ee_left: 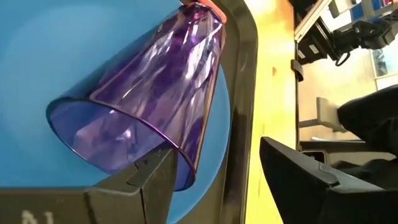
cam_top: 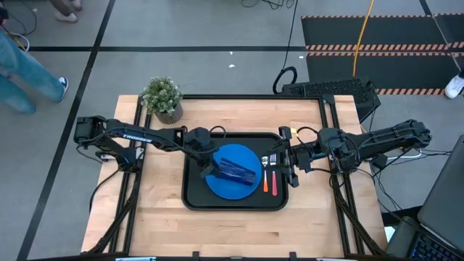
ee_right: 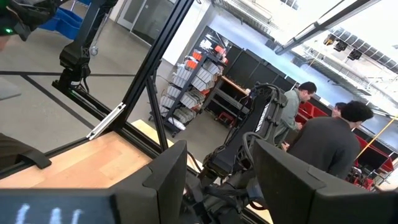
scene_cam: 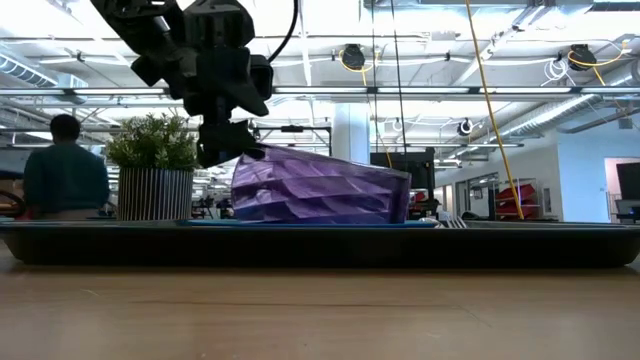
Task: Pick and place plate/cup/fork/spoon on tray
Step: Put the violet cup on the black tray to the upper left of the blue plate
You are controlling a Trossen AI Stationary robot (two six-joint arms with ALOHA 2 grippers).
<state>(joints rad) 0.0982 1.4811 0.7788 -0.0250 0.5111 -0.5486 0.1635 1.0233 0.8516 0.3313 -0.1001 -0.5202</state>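
Cup lying on its side on the plate, all four pieces on the tray

The large black rectangular tray with a raised rim (cam_top: pixel 190 197) sits mid-table and carries everything. The flat round bright blue plate (cam_top: pixel 217 185) lies at its middle, likely as the base of the setting. On the plate the small dark purple plastic tumbler (cam_top: pixel 236 172) lies tipped over, not upright, so its placing looks unfinished. The left gripper (cam_top: pixel 205 166) hangs at the cup's open end with its jaws spread wide, one finger (ee_left: pixel 155 180) at the rim, holding nothing. Along the tray's right edge the orange-handled spoon (cam_top: pixel 273 182) and the red-pink-handled fork (cam_top: pixel 265 181) lie side by side. The right gripper (cam_top: pixel 288 167) hovers over that edge, jaws apart and empty.
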